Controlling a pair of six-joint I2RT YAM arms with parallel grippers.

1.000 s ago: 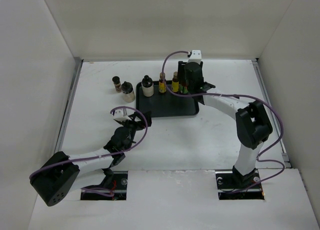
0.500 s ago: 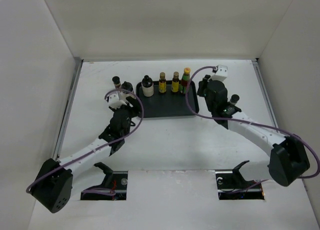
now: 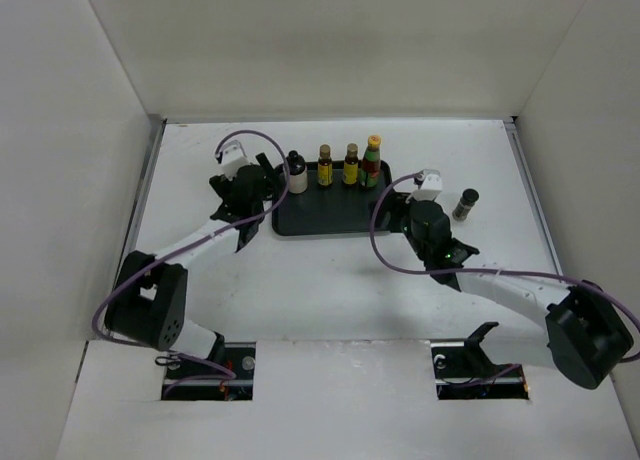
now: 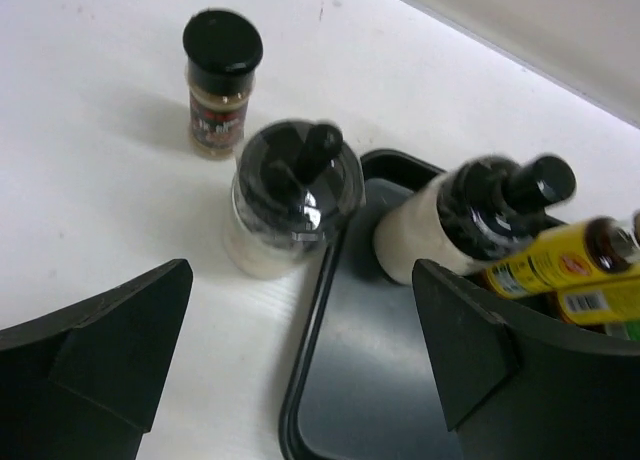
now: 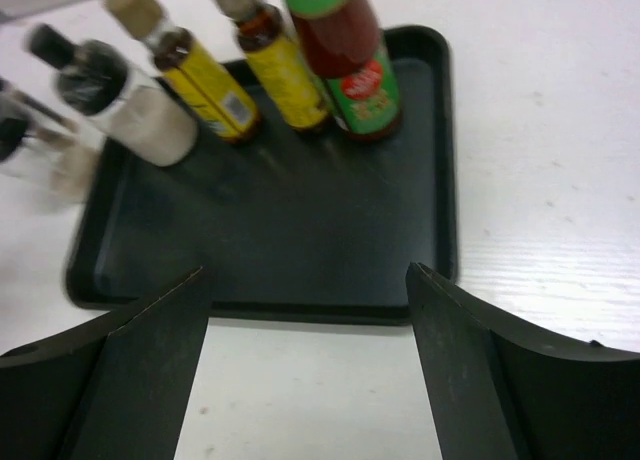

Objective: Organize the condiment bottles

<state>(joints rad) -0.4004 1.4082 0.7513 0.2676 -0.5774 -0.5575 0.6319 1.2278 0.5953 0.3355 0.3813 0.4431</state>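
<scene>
On the black tray (image 3: 335, 212) a white black-capped bottle (image 3: 296, 173), two slim yellow-labelled bottles (image 3: 325, 167) (image 3: 351, 166) and a red orange-capped bottle (image 3: 372, 162) stand in a row along the far edge. One dark shaker (image 3: 465, 203) stands on the table right of the tray. My left gripper (image 3: 265, 176) is open and empty at the tray's far left corner. In the left wrist view (image 4: 300, 280) it faces the squat beige jar (image 4: 290, 205), with the other shaker (image 4: 220, 85) behind. My right gripper (image 3: 408, 208) is open and empty off the tray's near right corner (image 5: 308, 275).
White walls close the table on the left, back and right. The tray's raised rim (image 4: 310, 350) lies just right of the squat jar. The right arm's purple cable (image 3: 385, 195) loops over the tray's right edge.
My left arm has swung to the far left, up to the squat jar. My right arm has let go of the red bottle on the tray and drawn back toward the near right.
</scene>
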